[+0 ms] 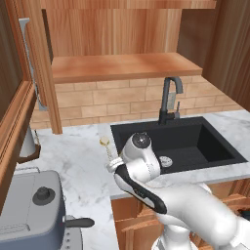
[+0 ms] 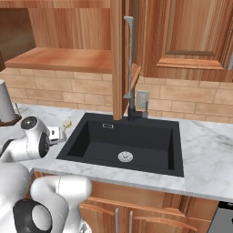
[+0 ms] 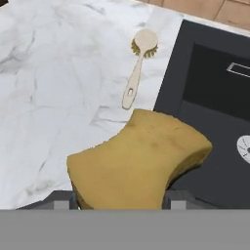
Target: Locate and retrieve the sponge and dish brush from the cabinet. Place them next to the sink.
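Marble table left of the sink [image 3: 215,93]: dish brush [image 3: 138,63] already down
Gripper [image 3: 119,202] clamped on the sponge [image 3: 139,161] above it; sponge not yet placed

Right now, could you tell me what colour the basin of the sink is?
Black, with a round silver drain; the black rectangular sink basin shows best in the right base view.

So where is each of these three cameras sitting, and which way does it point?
Left base view: behind the arm to its left, facing the sink, faucet and open cabinet; the white arm rises lower right.
Right base view: behind to its right, facing the same sink and faucet; the arm sits lower left.
Hand view: on the hand, looking down past the gripper holding the sponge at the dish brush on the counter.
Shared: sink and dish brush.
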